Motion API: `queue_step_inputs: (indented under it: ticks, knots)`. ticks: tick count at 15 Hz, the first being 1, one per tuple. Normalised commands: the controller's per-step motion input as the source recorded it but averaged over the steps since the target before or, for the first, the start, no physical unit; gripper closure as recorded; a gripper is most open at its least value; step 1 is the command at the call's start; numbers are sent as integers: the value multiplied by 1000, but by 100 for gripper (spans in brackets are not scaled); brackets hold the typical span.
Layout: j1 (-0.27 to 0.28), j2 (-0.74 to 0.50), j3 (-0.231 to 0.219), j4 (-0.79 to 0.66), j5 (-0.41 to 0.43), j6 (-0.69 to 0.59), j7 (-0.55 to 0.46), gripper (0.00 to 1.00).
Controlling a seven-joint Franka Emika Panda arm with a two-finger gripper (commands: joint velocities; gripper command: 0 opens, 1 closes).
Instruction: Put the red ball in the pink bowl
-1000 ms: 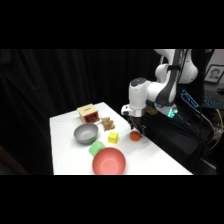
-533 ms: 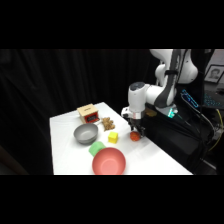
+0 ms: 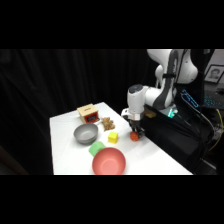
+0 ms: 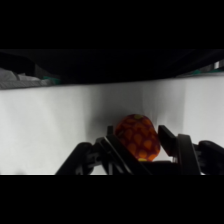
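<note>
Backdrop: black curtain behind a white counter (image 3: 65, 150), arm base at the far right.
Counter contents: grey metal bowl (image 3: 85, 133), wooden box (image 3: 87, 113) behind it, brown teddy bear (image 3: 107, 123), yellow cube (image 3: 113, 137), green block (image 3: 96, 148).
Red ball (image 4: 138, 137): resting on the counter near the right edge, right of the yellow cube, well apart from the target.
Pink bowl (image 3: 108, 161): near edge of the counter, left and nearer than the ball, touching or just beside the green block, nothing inside.
Claw (image 4: 139, 150): lowered over the ball, one finger on each side; still closing, not yet clenched on the ball.
Step in hand: securing the grasp, lift not yet begun.
Doing it well: confirm firm squeeze at the ball's widest part, since round things slip; raise straight up, clear the yellow cube and green block, travel over the bowl's middle, lower before releasing to stop bouncing out.
</note>
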Motion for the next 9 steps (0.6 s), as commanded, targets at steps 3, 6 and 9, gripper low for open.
queue_step_inputs:
  ticks: [3, 6, 9]
  knots:
    - [-150, 72, 130, 93, 227, -19, -244, 76]
    - [-131, 67, 109, 123, 184, -64, -224, 100]
    - [-96, -71, 86, 90, 133, -191, -185, 99]
